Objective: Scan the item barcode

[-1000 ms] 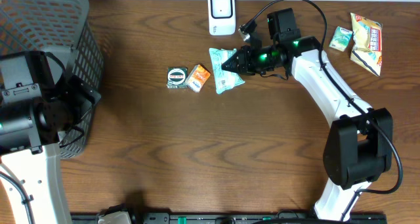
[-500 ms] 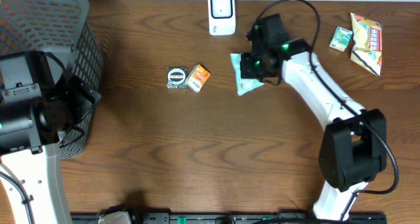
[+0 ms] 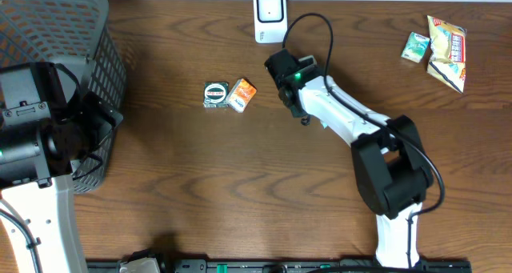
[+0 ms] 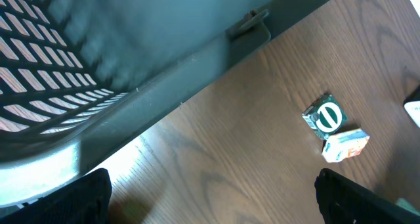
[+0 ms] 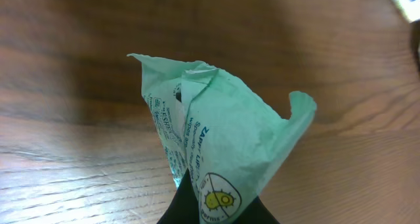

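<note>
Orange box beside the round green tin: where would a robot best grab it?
Come from straight above, pinching the two sides that do not face the tin. The orange box lies flat, and the tin sits close against one side, leaving little room for a finger there.

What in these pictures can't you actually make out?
- Overhead: the pale green crinkled plastic packet is almost wholly hidden under the right gripper and its arm.
- Right wrist: the packet's print is too small to read; no barcode shows on this face.
- Left wrist: the dark grey mesh basket is cut off by the frame edges.
</note>
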You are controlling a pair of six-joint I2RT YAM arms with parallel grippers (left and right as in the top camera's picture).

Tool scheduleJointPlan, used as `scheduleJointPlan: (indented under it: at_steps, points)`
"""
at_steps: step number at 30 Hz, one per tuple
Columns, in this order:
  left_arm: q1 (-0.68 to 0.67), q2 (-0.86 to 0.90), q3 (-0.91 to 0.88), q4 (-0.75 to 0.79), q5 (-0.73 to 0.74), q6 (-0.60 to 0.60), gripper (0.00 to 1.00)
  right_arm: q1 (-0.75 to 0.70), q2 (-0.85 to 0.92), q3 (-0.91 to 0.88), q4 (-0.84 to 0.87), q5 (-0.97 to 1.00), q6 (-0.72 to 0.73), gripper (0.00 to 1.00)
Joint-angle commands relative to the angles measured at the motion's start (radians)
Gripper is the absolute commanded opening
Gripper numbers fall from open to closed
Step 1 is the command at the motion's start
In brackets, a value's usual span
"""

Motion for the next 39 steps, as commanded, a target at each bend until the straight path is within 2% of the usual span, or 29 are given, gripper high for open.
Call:
scheduleJointPlan:
  at_steps: [1,2,3,4,5,6,12,15,17,19,23,24,26,27,31,33,35,39]
  points:
    - [0.005,-0.005,0.011,-0.003,-0.006,-0.004,0.97,0.033,0.002,0.0,-0.018,0.006,-0.008,0.05]
    - [0.005,-0.005,0.011,-0.003,-0.006,-0.004,0.98,0.047,0.001,0.0,-0.024,-0.002,-0.008,0.09]
    - [0.005,-0.005,0.011,-0.003,-0.006,-0.004,0.97,0.061,0.001,0.0,-0.028,-0.006,-0.008,0.2]
    - [0.005,-0.005,0.011,-0.003,-0.006,-0.004,0.98,0.076,0.001,0.0,-0.034,-0.009,-0.008,0.38]
    - [0.005,-0.005,0.011,-0.003,-0.006,-0.004,0.98,0.092,0.001,0.0,-0.038,-0.01,-0.008,0.45]
    - [0.005,-0.005,0.011,-0.003,-0.006,-0.004,0.98,0.106,0.001,0.0,-0.039,-0.01,-0.008,0.47]
    - [0.005,-0.005,0.011,-0.003,-0.006,-0.004,0.98,0.175,-0.001,0.048,-0.053,-0.121,-0.008,0.49]
    - [0.005,-0.005,0.011,-0.003,-0.006,-0.004,0.98,0.196,-0.001,0.095,-0.067,-0.162,-0.008,0.41]
    - [0.005,-0.005,0.011,-0.003,-0.006,-0.004,0.98,0.207,-0.001,0.119,-0.07,-0.158,-0.008,0.27]
    - [0.005,-0.005,0.011,-0.003,-0.006,-0.004,0.98,0.203,-0.001,0.132,-0.072,-0.156,-0.008,0.2]
    - [0.005,-0.005,0.011,-0.003,-0.006,-0.004,0.98,0.168,-0.001,0.132,-0.101,-0.129,-0.008,0.17]
    - [0.005,-0.005,0.011,-0.003,-0.006,-0.004,0.98,0.16,-0.001,0.132,-0.105,-0.133,-0.008,0.21]
    - [0.005,-0.005,0.011,-0.003,-0.006,-0.004,0.97,0.142,-0.001,0.132,-0.101,-0.16,-0.008,0.45]
    - [0.005,-0.005,0.011,-0.003,-0.006,-0.004,0.98,0.136,-0.001,0.132,-0.098,-0.163,-0.008,0.51]
    - [0.005,-0.005,0.011,-0.003,-0.006,-0.004,0.98,0.064,-0.001,0.132,-0.083,-0.225,-0.009,0.55]
    - [0.005,-0.005,0.011,-0.003,-0.006,-0.004,0.98,0.006,0.002,0.132,-0.06,-0.407,-0.056,0.6]
    - [0.005,-0.005,0.011,-0.003,-0.006,-0.004,0.98,-0.052,0.01,0.129,-0.045,-0.664,-0.177,0.64]
    - [0.005,-0.005,0.011,-0.003,-0.006,-0.004,0.98,-0.13,0.024,0.109,-0.041,-0.862,-0.249,0.68]
